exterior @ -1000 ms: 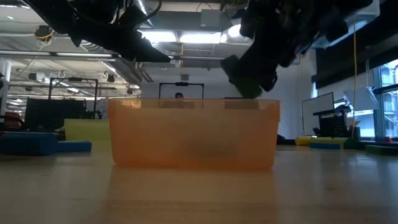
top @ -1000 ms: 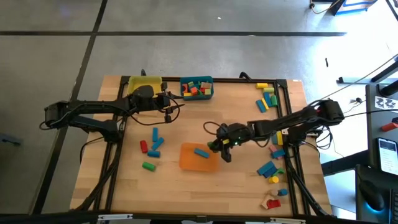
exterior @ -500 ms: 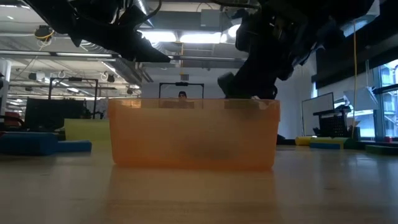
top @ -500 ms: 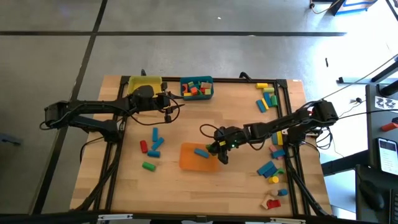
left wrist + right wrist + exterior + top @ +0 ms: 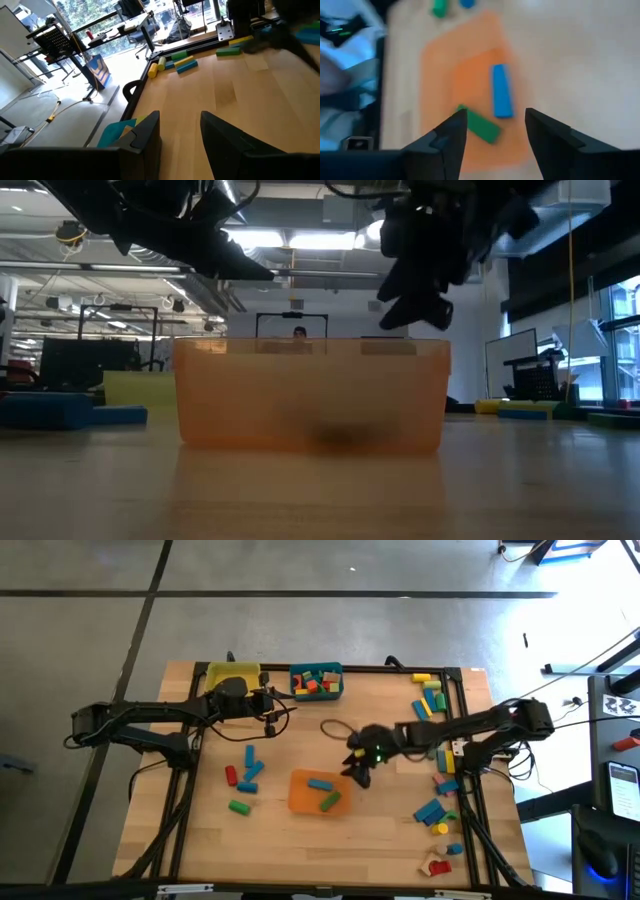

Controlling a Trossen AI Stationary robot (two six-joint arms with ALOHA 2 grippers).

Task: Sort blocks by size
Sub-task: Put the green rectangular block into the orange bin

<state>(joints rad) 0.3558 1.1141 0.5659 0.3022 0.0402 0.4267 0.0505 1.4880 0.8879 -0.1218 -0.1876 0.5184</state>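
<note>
The orange bin stands at the table's middle and shows in the low view. A blue block and a green block lie on its floor, and both show in the right wrist view: the blue block and the green block. My right gripper is open and empty, above the bin's right rim; it also shows in the low view and in its own wrist view. My left gripper is open and empty, held above the table near the teal bin.
The teal bin holds several blocks; a yellow bin stands to its left. Loose blocks lie left of the orange bin and along the right side. A black frame edges the table.
My right gripper, holding a green block, has gone down to the orange bin's rim, opened and let the block go. The block now lies in the bin beside the blue one. The gripper is still by the bin's right rim.
</note>
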